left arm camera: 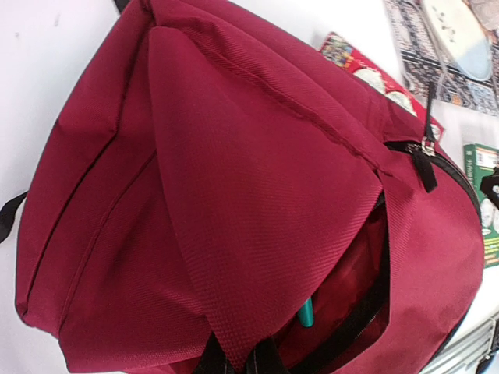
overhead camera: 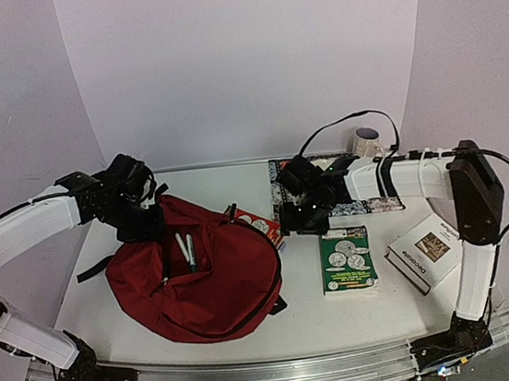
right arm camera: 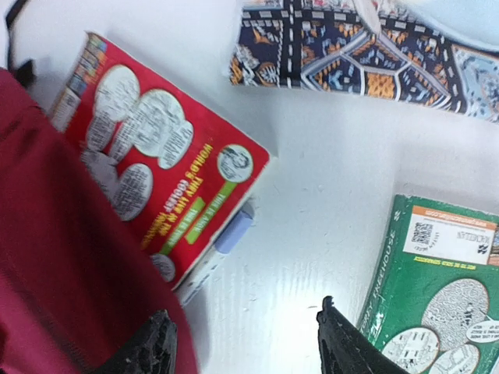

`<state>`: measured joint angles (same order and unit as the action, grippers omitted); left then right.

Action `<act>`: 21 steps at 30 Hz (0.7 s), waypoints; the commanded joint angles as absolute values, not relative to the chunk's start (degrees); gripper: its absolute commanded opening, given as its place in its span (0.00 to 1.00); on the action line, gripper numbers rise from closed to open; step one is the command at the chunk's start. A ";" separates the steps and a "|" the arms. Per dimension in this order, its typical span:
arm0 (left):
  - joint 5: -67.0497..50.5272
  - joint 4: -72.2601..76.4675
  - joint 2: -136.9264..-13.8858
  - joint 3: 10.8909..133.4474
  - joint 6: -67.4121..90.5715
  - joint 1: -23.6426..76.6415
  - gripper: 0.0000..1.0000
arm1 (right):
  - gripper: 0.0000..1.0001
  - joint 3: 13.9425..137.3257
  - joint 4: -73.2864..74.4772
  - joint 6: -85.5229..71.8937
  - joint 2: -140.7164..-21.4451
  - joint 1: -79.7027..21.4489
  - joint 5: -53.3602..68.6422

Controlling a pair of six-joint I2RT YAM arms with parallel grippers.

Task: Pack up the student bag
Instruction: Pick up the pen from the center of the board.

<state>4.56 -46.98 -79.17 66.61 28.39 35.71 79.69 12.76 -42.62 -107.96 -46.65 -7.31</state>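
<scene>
Left gripper point(left arm camera: 238, 357) pinching woven red student bag point(left arm camera: 257, 195) fabric; right gripper point(right arm camera: 245, 339) agape.

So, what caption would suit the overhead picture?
Left hand holds the bag open, pens inside; right hand hovers open between red book and green book.

Dark red student bag point(overhead camera: 201, 281), black zipper point(left arm camera: 425, 167); 1 red book point(right arm camera: 156, 171), 1 green book point(overhead camera: 346, 258); navy-and-orange geometric mat point(right arm camera: 351, 51), possibly cloth.

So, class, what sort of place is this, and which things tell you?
Probably a robotics lab test bench: a left arm and right arm bolted to a metal rail, a plain white backdrop, and a student bag and green book laid out on the table.
</scene>
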 commanded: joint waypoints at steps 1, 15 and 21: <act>9.58 -49.29 -75.95 68.66 26.49 34.42 0.00 | 0.59 82.36 17.03 -43.49 -113.24 -46.98 -8.41; 8.78 -49.40 -76.38 68.96 26.36 33.92 0.00 | 0.53 83.86 10.60 -47.31 -120.03 -47.17 -4.52; 8.38 -49.36 -76.44 69.45 26.28 33.94 0.00 | 0.48 84.10 9.83 -47.85 -122.12 -47.19 -3.40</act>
<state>7.29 -49.64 -77.93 66.61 26.96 34.44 82.56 8.50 -46.68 -119.77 -46.70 -4.30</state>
